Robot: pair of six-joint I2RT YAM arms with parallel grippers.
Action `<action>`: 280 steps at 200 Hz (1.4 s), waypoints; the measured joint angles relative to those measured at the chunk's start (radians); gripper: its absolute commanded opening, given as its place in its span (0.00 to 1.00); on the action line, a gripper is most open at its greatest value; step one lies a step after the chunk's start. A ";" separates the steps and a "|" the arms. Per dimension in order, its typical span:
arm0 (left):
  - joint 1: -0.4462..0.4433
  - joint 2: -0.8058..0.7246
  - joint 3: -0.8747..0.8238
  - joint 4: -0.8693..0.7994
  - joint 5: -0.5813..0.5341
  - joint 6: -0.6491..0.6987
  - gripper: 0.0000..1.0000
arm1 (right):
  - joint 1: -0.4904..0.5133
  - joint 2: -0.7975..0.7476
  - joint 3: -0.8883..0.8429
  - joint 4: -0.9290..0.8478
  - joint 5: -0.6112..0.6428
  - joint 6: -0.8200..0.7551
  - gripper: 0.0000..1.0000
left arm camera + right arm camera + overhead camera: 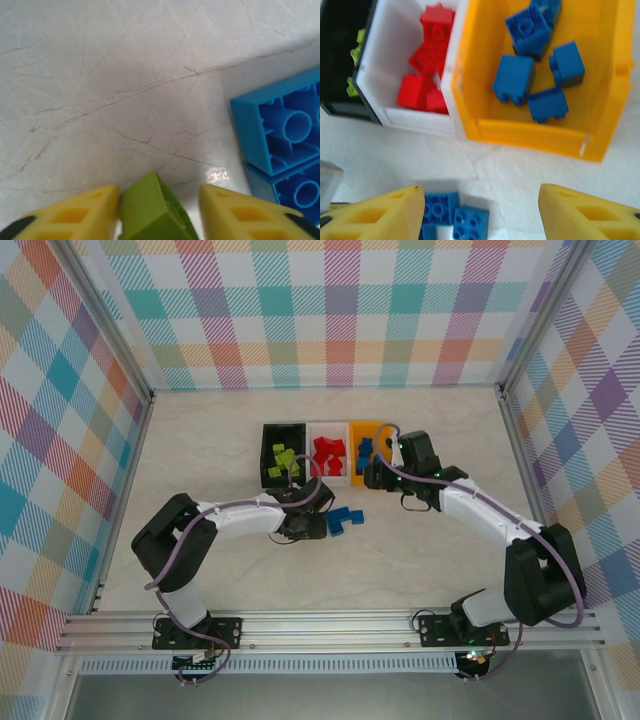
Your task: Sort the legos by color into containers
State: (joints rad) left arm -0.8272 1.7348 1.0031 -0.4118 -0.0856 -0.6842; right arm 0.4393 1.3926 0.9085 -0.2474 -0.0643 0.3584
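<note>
A lime green lego (150, 212) lies tilted on the table between the yellow fingers of my left gripper (159, 192), which is closing on it; the left finger is close by its side. Loose blue legos (280, 135) rest just right of it, also on the table (346, 519) beside my left gripper (312, 518). The containers stand in a row: black (268, 455) with green legos, white (313, 465) with red ones (427, 65), orange (530, 135) with several blue ones (527, 60). My right gripper (481, 192) hangs open and holds nothing in front of the orange bin (378, 478).
Three blue legos (452, 217) lie on the table by my right gripper's left finger. Metal frame rails (515, 440) and checkered walls ring the table. Open tabletop spreads left (200, 460) and right of the bins.
</note>
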 measured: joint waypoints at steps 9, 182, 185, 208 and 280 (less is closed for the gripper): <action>-0.003 0.000 0.000 0.000 -0.001 0.004 0.30 | 0.006 -0.026 -0.032 0.000 -0.003 0.004 0.62; 0.361 0.210 0.570 -0.214 -0.174 0.117 0.37 | 0.110 -0.159 -0.254 0.000 -0.031 0.056 0.64; 0.361 0.230 0.587 -0.221 -0.176 0.119 0.42 | 0.111 -0.159 -0.254 0.000 -0.030 0.056 0.63; 0.362 0.319 0.678 -0.266 -0.187 0.135 0.77 | 0.124 -0.155 -0.259 0.000 -0.028 0.056 0.64; 0.278 0.042 0.563 -0.230 -0.169 0.128 1.00 | 0.192 0.024 -0.236 0.031 0.000 0.053 0.65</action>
State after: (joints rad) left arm -0.5488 1.7771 1.5665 -0.6415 -0.2550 -0.5564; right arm 0.6312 1.4166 0.6724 -0.2169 -0.0647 0.4110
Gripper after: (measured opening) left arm 0.999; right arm 0.652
